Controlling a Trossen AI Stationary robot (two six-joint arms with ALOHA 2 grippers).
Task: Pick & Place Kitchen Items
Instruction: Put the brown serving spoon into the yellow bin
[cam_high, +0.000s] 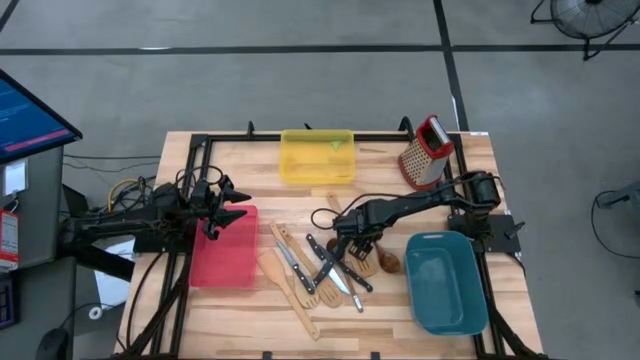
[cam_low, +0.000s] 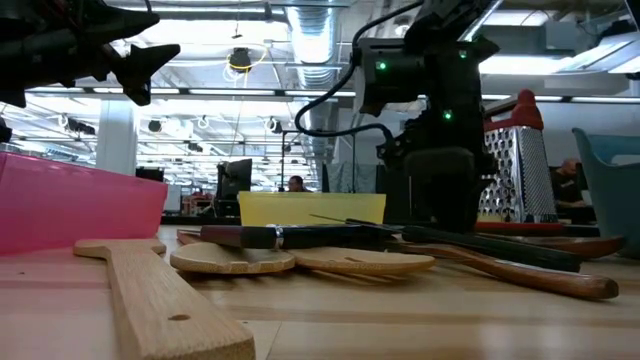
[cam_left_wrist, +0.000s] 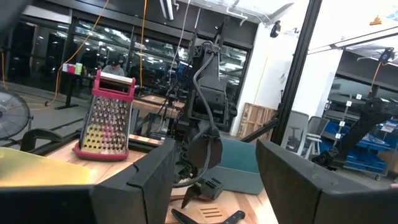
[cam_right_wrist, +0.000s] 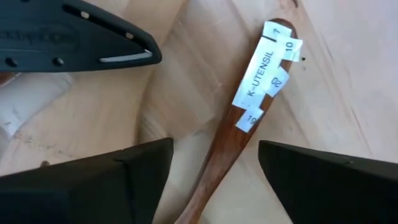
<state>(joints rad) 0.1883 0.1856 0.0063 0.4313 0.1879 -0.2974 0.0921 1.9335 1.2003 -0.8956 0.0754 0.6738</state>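
While my right gripper (cam_high: 345, 243) hangs low over the heap of utensils at the middle of the table (cam_high: 440, 335), its two fingers (cam_right_wrist: 106, 180) stand wide apart with nothing between them but the slim handle of a dark brown wooden spoon (cam_right_wrist: 249, 106), which lies flat on the wood and carries pale paper labels; I cannot tell from my wrist view whether either finger touches that handle, though nothing is clasped. Beside it, at the edge of that view, lies the black handle of a knife (cam_right_wrist: 74, 34), cut off so that its blade does not show. Seen from above, the heap holds pale wooden spatulas (cam_high: 290, 285) and black-handled knives (cam_high: 335, 270), crossed over one another, so I cannot sort out which piece rests on which beneath my arm. My left gripper (cam_high: 228, 208) waits above the far edge of the red bin (cam_high: 225, 262), its fingers also spread and holding nothing. The yellow bin (cam_high: 317, 157) sits at the far side, the teal bin (cam_high: 445, 285) to the right of the heap, and the grater (cam_high: 427, 152) stands upright near the far right corner. From table height my right arm stands behind most of the heap.
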